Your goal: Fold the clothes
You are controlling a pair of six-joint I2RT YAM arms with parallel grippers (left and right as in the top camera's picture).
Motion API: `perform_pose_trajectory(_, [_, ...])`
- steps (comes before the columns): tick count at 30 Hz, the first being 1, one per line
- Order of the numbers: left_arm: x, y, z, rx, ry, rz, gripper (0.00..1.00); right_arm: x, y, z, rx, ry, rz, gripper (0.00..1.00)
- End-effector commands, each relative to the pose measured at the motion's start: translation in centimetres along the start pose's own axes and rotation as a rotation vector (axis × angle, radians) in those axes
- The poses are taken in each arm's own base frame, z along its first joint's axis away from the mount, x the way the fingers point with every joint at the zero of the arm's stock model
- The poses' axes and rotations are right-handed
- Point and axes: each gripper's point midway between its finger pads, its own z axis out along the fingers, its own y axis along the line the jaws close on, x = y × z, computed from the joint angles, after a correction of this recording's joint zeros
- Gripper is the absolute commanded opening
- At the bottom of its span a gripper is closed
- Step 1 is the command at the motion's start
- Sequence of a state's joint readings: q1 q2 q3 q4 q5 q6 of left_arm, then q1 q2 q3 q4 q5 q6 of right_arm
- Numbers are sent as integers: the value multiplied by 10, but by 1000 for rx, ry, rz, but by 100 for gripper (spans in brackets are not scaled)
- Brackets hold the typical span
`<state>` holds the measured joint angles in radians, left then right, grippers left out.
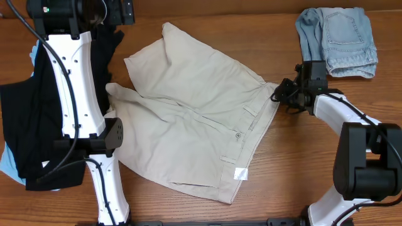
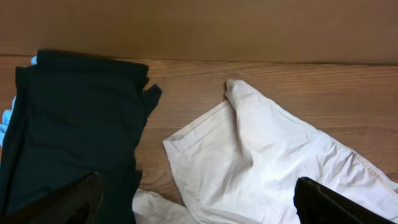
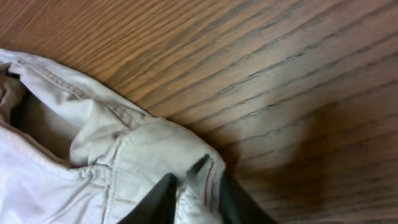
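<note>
1. Three lots of clothes show up in the overhead view. Big pale beige khaki shorts (image 1: 195, 132) lie spread open in the middle of the brown wooden table (image 1: 295, 169). Faded blue denim shorts (image 1: 339, 41) are bunched at 1 o'clock, and a heap of black garments (image 1: 25, 125) sits at 9 o'clock. The right gripper (image 1: 284, 94) is at the waistband corner of the khaki shorts, 3 o'clock from their middle.
2. Left wrist view: the left gripper (image 2: 198, 183) is spread wide, one finger in each bottom corner, with nothing between them. The black garments lie at 9 o'clock, a khaki leg hem is toward 4 o'clock, and there's bare wood at 12.
3. Right wrist view: the right gripper's fingers are closing on that waistband corner, with the seam fabric between them at 6 o'clock. Bare wood runs from 12 round to 3.
4. Progress, my guess: early days. The khaki shorts are rumpled and show no fold yet, and the black heap looks unsorted. The denim seems roughly doubled over, but I can't tell if that counts as folded. Nearly everything is left to do.
</note>
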<state>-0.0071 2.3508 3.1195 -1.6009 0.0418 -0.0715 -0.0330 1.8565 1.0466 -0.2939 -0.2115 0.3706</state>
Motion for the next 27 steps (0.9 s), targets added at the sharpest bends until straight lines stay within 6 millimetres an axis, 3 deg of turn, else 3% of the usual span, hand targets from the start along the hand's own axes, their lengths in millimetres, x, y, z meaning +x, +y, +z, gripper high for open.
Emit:
perform_pose_trajectory(1, [-1, -5, -5, 9, -11, 34, 100, 0, 1, 3, -9, -4, 2, 20])
perform_pose_trajectory(10, [0, -4, -5, 7, -5, 33, 100, -15, 4, 3, -18, -68, -11, 8])
perform_pose_trajectory(14, [0, -4, -5, 6, -5, 33, 100, -16, 0, 6, 1, -75, -11, 56])
perform_pose_trajectory(17, [0, -4, -5, 6, -4, 33, 100, -9, -4, 14, 5, -49, -5, 72])
perform_pose_trajectory(21, [0, -4, -5, 6, -3, 33, 100, 10, -5, 31, -32, 30, 7, 75])
perform_pose_trajectory(24, [0, -5, -5, 7, -4, 34, 100, 12, -2, 33, -52, 40, 8, 75])
perform_pose_trajectory(26, [0, -5, -5, 7, -4, 34, 100, 10, -1, 33, -56, 32, 5, 69])
perform_pose_trajectory(27, [0, -5, -5, 7, -4, 34, 100, 9, 0, 33, -58, 27, 3, 60])
